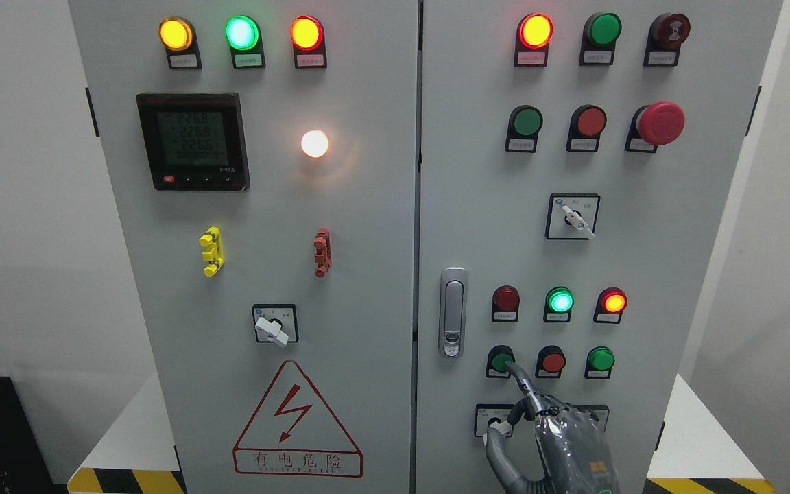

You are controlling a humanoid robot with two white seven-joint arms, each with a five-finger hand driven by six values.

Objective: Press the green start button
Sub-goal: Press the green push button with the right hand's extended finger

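A grey electrical cabinet (367,226) fills the view. On its right door, the lowest button row has a green button (500,359) at the left, a red button (553,361) in the middle and another green button (600,359) at the right. My right hand (559,439), in a grey glove, comes up from the bottom edge. Its index fingertip (513,370) is stretched out and touches the lower right edge of the left green button. The other fingers are curled and hold nothing. The left hand is out of view.
Above the button row are a dark red lamp (505,298), a lit green lamp (559,300) and a lit red lamp (613,302). A door handle (452,312) is left of the buttons. A selector switch (493,420) sits partly behind my thumb.
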